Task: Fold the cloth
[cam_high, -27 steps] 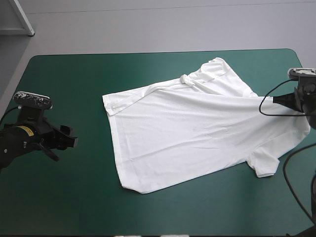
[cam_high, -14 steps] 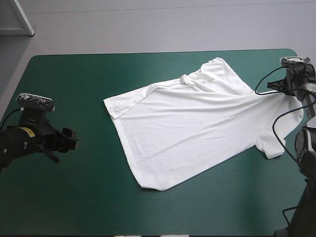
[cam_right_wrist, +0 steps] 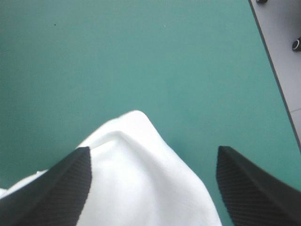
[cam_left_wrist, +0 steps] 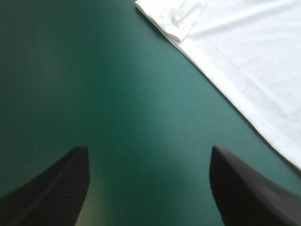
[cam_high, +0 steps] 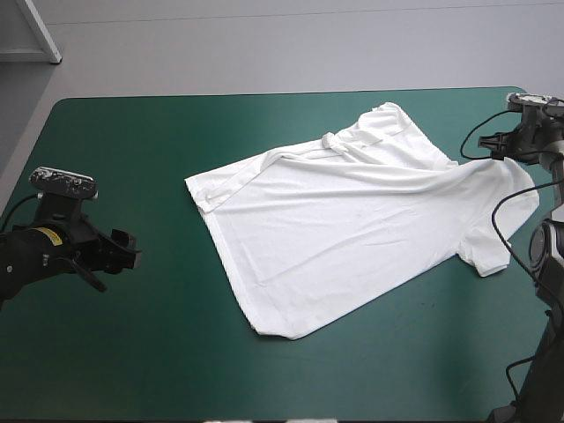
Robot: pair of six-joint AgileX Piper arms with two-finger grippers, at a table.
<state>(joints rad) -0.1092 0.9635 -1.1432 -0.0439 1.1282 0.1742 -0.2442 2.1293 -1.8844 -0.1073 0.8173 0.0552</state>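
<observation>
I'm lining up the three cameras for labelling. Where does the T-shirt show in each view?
High view: the T-shirt lies spread from the middle toward the right edge of the teal-green cover.
Left wrist view: its edge and one corner lie ahead of the open left tool.
Right wrist view: a white hump sits inside the open right tool.
Shared landmark: the teal-green cover.

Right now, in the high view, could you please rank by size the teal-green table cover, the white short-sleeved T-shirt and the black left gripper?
Largest first:
teal-green table cover
white T-shirt
black left gripper
</observation>
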